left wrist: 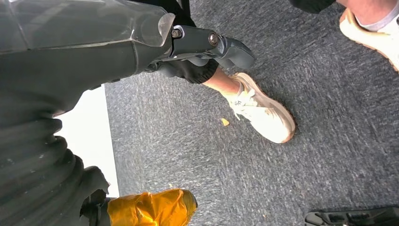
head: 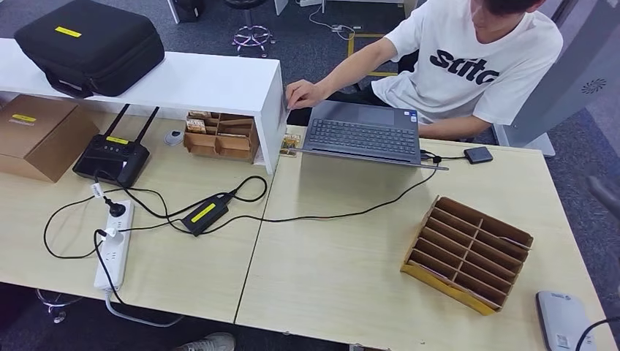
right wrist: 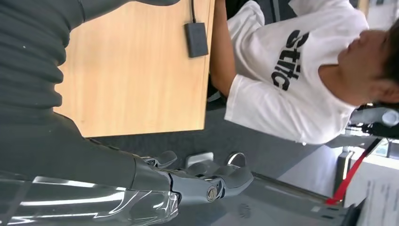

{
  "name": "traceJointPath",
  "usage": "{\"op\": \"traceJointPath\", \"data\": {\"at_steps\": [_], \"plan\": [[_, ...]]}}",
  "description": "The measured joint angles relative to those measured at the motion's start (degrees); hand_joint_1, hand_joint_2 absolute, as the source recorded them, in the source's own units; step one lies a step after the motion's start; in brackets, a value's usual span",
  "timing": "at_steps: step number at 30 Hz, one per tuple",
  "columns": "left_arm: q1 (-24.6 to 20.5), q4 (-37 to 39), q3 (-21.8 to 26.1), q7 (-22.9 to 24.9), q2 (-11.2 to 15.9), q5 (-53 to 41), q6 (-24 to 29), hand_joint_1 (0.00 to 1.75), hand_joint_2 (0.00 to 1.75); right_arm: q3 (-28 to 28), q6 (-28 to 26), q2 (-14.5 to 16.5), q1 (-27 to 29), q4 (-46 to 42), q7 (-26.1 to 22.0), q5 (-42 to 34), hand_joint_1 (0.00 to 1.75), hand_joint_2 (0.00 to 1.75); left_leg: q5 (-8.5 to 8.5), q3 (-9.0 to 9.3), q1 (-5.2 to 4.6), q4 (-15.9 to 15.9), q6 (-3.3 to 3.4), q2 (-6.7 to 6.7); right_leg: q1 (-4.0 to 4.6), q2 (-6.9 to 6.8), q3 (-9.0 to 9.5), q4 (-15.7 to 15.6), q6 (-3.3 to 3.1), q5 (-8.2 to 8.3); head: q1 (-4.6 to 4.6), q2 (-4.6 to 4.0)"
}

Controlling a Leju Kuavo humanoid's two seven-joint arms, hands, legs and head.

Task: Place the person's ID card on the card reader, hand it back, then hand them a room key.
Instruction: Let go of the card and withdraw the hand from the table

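Light grey reader lies bare at the table's near right corner; no ID card or key visible. Left hand (left wrist: 207,47) and right hand (right wrist: 202,181) hang loosely open, holding nothing. Stage undeterminable: early or finished.

Pale wood table (head: 343,256) under a grey laptop (head: 363,136), white shelf under a black case (head: 91,44) with a yellow label. The person's T-shirt (head: 475,66) is white — black lettering across it. Carpet (left wrist: 301,174) — speckled dark grey; shoe (left wrist: 261,113) cream.
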Motion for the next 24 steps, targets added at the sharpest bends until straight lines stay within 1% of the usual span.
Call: {"op": "traceJointPath", "data": {"at_steps": [5, 8, 11, 16, 18, 20, 22, 24], "plan": [[0.39, 0.00, 0.99, -0.16, 0.01, 0.64, 0.58, 0.00, 1.75, -11.32, 6.68, -2.61, 8.08, 0.56, -0.75, -9.35, 0.00, 1.75, -0.03, -0.04, 0.00, -0.01, 0.04, -0.07, 0.00, -0.07, 0.01, 0.00, 0.06, -0.06, 0.01, 0.00], [0.46, 0.00, 1.50, -0.34, 0.01, 0.93, 0.78, 0.00, 1.75, -17.46, 9.03, -3.48, 12.17, 0.62, -1.05, -12.58, 0.00, 1.75, -0.05, -0.06, 0.00, -0.03, 0.04, -0.01, 0.00, -0.03, 0.00, 0.00, 0.06, -0.06, 0.01, 0.00], [0.42, 0.00, 2.03, -0.46, 0.00, 1.09, 0.86, 0.00, 1.75, -21.97, 10.22, -3.83, 14.90, 0.61, -1.14, -14.70, 0.00, 1.75, -0.07, -0.02, 0.00, -0.04, 0.03, 0.10, -0.01, 0.10, -0.02, 0.00, 0.05, -0.06, 0.00, 0.00], [0.49, 0.00, 2.70, -0.64, -0.14, 1.59, 0.98, 0.00, 1.75, -29.52, 13.12, -3.59, 19.63, 0.33, -1.17, -20.78, 0.00, 1.75, -0.06, -0.02, 0.00, -0.04, 0.04, 0.02, -0.01, 0.00, 0.01, 0.00, 0.05, -0.07, 0.01, 0.00], [0.53, 0.00, 3.09, -0.70, -0.25, 1.65, 1.07, 0.00, 1.75, -32.44, 12.40, -3.16, 21.56, 0.20, -1.37, -21.51, 0.00, 1.75, -0.07, -0.02, 0.00, -0.04, 0.03, 0.02, -0.01, 0.00, 0.01, 0.00, 0.04, -0.08, 0.00, 0.00], [0.52, 0.00, 3.39, -0.72, -0.33, 1.62, 1.10, 0.00, 1.75, -34.72, 10.05, -2.65, 23.36, 0.06, -1.63, -20.34, 0.00, 1.75, -0.07, -0.02, -0.01, -0.04, 0.03, 0.04, -0.01, 0.03, 0.01, 0.00, 0.04, -0.08, 0.00, 0.00], [0.50, 0.00, 3.57, -0.71, -0.36, 1.53, 1.10, 0.00, 1.75, -36.31, 7.53, -2.16, 24.84, -0.01, -1.75, -18.86, 0.00, 1.75, -0.07, -0.01, -0.01, -0.05, 0.03, 0.07, -0.01, 0.07, 0.00, 0.01, 0.04, -0.08, 0.01, 0.00], [0.49, 0.00, 3.65, -0.70, -0.38, 1.36, 1.10, 0.00, 1.75, -37.57, 6.23, -1.64, 25.95, 0.01, -1.75, -18.33, 0.00, 1.75, -0.07, 0.00, -0.01, -0.05, 0.03, 0.11, -0.01, 0.10, -0.01, 0.01, 0.04, -0.08, 0.02, 0.00]]}}
